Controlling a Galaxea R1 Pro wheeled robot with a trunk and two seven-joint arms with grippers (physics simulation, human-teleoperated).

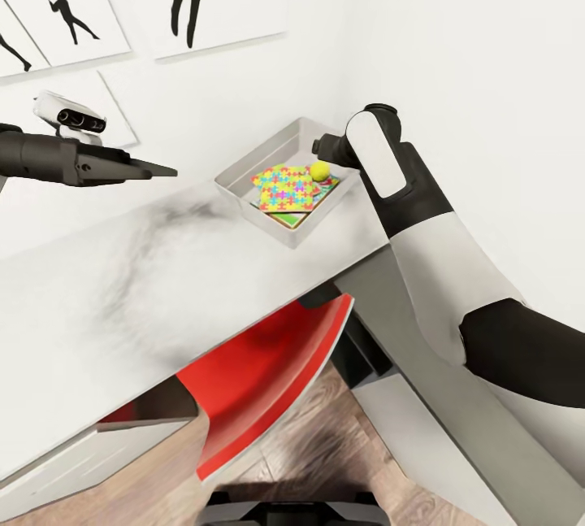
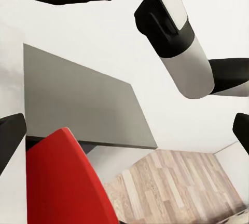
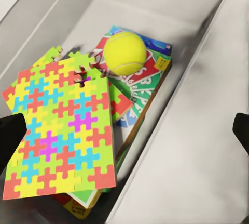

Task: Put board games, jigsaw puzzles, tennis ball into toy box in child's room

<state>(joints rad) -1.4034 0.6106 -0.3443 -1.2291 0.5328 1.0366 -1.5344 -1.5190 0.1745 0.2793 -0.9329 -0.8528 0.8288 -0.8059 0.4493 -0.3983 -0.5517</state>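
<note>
Right gripper [image 3: 124,130], jaws spread wide and empty, hangs directly above the small yellow-green tennis ball [image 3: 124,52] resting in the pale grey tray [image 3: 202,146].

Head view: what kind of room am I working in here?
Likely a child's bedroom or playroom: baseball-player silhouette pictures on the white wall, a toy box on the desk holding jigsaw puzzles and a tennis ball, and a red chair.
</note>
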